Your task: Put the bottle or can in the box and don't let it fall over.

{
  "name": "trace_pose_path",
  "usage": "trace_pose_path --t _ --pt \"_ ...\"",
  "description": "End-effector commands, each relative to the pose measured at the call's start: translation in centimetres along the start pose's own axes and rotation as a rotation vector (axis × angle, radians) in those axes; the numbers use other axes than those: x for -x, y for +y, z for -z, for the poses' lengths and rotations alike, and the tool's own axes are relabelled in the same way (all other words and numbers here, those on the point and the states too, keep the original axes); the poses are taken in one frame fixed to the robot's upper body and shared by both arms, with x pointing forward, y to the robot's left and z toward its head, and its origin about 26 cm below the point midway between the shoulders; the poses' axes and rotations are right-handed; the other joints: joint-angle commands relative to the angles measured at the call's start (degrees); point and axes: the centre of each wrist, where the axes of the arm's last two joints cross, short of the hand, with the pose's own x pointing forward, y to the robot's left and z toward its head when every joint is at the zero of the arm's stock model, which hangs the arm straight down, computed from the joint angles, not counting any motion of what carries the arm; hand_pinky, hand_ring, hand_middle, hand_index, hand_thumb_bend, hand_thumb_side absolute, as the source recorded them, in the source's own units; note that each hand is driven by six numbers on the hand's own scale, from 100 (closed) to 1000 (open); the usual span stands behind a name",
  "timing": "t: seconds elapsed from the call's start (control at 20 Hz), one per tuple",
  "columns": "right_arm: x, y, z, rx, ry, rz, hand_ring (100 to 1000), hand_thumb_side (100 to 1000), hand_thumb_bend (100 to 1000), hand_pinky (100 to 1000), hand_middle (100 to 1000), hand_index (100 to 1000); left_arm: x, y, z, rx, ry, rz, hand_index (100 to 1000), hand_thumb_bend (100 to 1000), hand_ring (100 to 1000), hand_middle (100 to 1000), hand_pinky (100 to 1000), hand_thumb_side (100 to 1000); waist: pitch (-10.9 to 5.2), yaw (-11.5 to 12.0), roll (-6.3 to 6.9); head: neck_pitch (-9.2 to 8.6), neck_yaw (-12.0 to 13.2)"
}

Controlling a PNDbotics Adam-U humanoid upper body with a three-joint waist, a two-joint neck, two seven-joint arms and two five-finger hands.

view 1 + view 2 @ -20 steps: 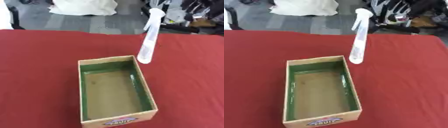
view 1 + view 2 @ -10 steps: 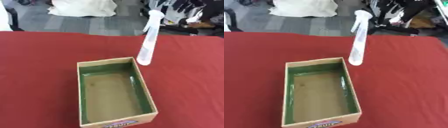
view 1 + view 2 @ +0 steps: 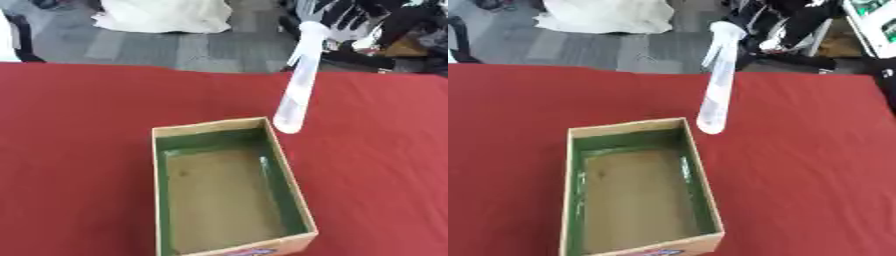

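So the tall, slim, translucent white spray bottle is standing upright on the red tablecloth, just beside the far right corner of the open cardboard box with the green inner walls and bare brown floor. Its base looks like it's almost touching the box's rim, but I can't tell if it actually is. The box is empty and sits with its long side running away from the camera. No robot hand shows up in either eye view, so there's nothing to say about what the fingers are doing or how the arms are posed; they're both out of frame. My read is the task hasn't really started, and the step in hand is reaching for the bottle. Since it's so tall and narrow, it'll probably tip at the slightest sideways knock, so I'd come in from the right side of the box, away from the cardboard wall, and wrap around the body low-to-middle rather than up at the trigger head. Then lift it straight up enough to clear the rim, carry it over the middle of the box floor, and set it down flat before letting go. Releasing with any lean is the risk here, because the box walls look low compared with the bottle and wouldn't catch it.
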Motion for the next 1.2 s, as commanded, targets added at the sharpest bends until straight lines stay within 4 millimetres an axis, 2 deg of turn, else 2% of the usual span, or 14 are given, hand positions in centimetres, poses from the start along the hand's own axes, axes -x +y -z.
trace_pose_path --t 0.05,0.4,1.2 --pt "-0.7 -1.9 -1.4 0.065 -0.011 -0.021 836 121 299 858 803 838 -0.7 0.2 0.5 0.008 -0.029 0.018 722 100 693 747 623 634 -0.58 0.2 0.10 -1.17 -0.3" --pt "-1.8 -2.6 -1.7 0.106 -0.041 -0.038 832 126 291 857 799 836 -0.7 0.2 0.5 0.006 -0.027 0.025 721 100 693 748 623 643 0.24 0.1 -0.16 -1.30 -0.6" --pt "-2.6 -3.2 -1.7 0.143 -0.070 -0.039 830 118 281 855 795 834 -0.8 0.2 0.5 0.004 -0.032 0.030 720 100 693 749 622 653 1.99 0.7 -0.35 -2.52 -1.7"
